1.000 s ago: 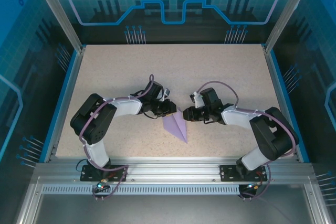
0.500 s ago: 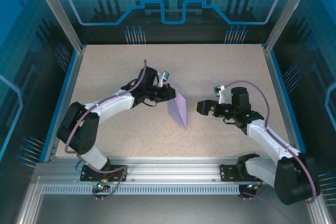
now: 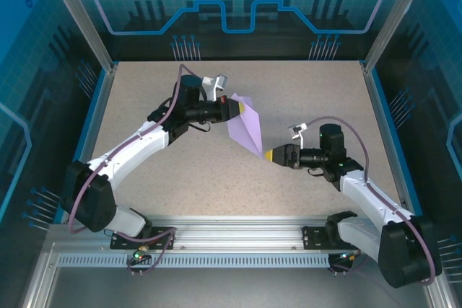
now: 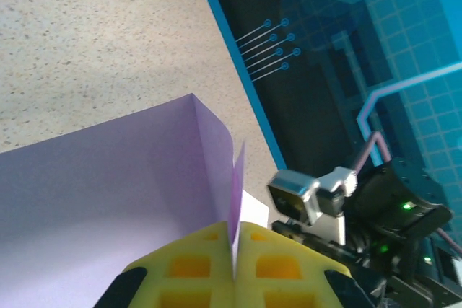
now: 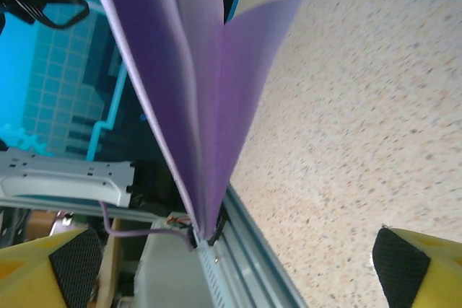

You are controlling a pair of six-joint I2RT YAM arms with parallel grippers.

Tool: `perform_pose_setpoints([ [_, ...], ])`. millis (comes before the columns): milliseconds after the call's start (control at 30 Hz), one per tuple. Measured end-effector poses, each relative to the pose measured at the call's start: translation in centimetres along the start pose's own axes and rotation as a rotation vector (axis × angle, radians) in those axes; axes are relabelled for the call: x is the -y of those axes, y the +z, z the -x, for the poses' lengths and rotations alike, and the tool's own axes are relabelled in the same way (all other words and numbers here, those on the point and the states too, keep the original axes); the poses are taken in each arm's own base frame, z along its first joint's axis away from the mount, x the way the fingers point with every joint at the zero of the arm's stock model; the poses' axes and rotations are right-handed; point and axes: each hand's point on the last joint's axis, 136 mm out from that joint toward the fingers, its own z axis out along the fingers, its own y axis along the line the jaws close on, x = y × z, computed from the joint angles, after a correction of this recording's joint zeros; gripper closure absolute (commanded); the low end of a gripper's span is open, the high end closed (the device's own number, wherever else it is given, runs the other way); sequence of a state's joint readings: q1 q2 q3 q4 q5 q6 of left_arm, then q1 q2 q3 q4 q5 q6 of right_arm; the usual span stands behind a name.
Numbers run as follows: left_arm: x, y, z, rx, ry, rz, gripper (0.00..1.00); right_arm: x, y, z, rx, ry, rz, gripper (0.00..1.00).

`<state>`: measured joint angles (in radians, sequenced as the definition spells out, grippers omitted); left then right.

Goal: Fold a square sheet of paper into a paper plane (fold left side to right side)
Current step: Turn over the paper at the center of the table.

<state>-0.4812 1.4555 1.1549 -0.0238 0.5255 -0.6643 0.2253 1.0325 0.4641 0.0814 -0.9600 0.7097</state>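
The square sheet of paper, lavender and folded into a slim pointed paper plane (image 3: 246, 126), hangs above the table with its tip pointing down. My left gripper (image 3: 234, 109) is shut on its upper edge. In the left wrist view the yellow pads (image 4: 195, 265) pinch the paper's crease (image 4: 108, 200). My right gripper (image 3: 272, 154) stands open just right of the paper's lower tip, not touching it. From the right wrist the paper (image 5: 195, 91) hangs ahead, and the fingers (image 5: 415, 268) stay wide apart around empty space.
The speckled table (image 3: 180, 178) has blue rims at its left (image 3: 90, 131) and right (image 3: 388, 131) sides. A metal rail (image 3: 231, 232) runs along the near edge by the arm bases. The right wrist camera (image 4: 310, 192) shows just beyond the held paper.
The left gripper closed on the paper and lifted it off the table, up and toward the back. The right gripper let go, opened wide and drew back to the right.
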Motion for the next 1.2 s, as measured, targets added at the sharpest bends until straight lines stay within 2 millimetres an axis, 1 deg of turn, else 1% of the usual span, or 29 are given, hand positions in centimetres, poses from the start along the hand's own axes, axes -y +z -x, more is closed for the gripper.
perform_pose_setpoints([
  [133, 0.8, -0.1, 0.1, -0.003, -0.020, -0.033, 0.97, -1.1, 1.4, -0.7, -0.055, 0.011, 0.057, 0.01],
  [167, 0.9, -0.1, 0.1, -0.003, -0.024, -0.041, 0.97, -1.3, 1.7, -0.7, -0.063, 0.013, 0.070, 0.02],
  [300, 1.7, -0.2, 0.4, 0.001, -0.034, -0.077, 0.97, -2.2, 2.5, -0.4, -0.080, 0.027, 0.098, 0.17],
  [467, 2.2, -0.2, 0.4, 0.000, -0.047, -0.108, 0.97, -4.5, 2.5, 1.8, -0.045, -0.022, 0.134, 0.30],
  [600, 2.0, -0.1, 0.0, -0.008, -0.062, -0.116, 0.97, -5.8, 2.2, 3.1, -0.011, -0.056, 0.148, 0.40],
  [767, 1.8, 0.0, -0.4, -0.022, -0.067, -0.120, 0.97, -6.0, 1.8, 3.9, 0.025, -0.056, 0.140, 0.48],
  [833, 1.7, 0.1, -0.6, -0.027, -0.070, -0.119, 0.97, -6.0, 1.6, 4.2, 0.039, -0.056, 0.135, 0.53],
  [867, 1.6, 0.1, -0.7, -0.028, -0.072, -0.119, 0.96, -6.1, 1.6, 4.4, 0.043, -0.057, 0.134, 0.57],
  [933, 1.6, 0.1, -0.7, -0.030, -0.072, -0.120, 0.93, -6.3, 1.5, 4.6, 0.051, -0.063, 0.134, 0.64],
  [1000, 1.7, 0.1, -0.7, -0.031, -0.069, -0.124, 0.86, -6.4, 1.5, 4.8, 0.055, -0.069, 0.132, 0.71],
  [1067, 1.8, 0.1, -0.7, -0.031, -0.067, -0.126, 0.81, -6.2, 1.5, 4.9, 0.061, -0.071, 0.121, 0.75],
  [1200, 1.4, 0.1, -1.0, -0.037, -0.049, -0.108, 0.52, -6.0, 1.3, 4.8, 0.068, -0.075, 0.084, 0.78],
])
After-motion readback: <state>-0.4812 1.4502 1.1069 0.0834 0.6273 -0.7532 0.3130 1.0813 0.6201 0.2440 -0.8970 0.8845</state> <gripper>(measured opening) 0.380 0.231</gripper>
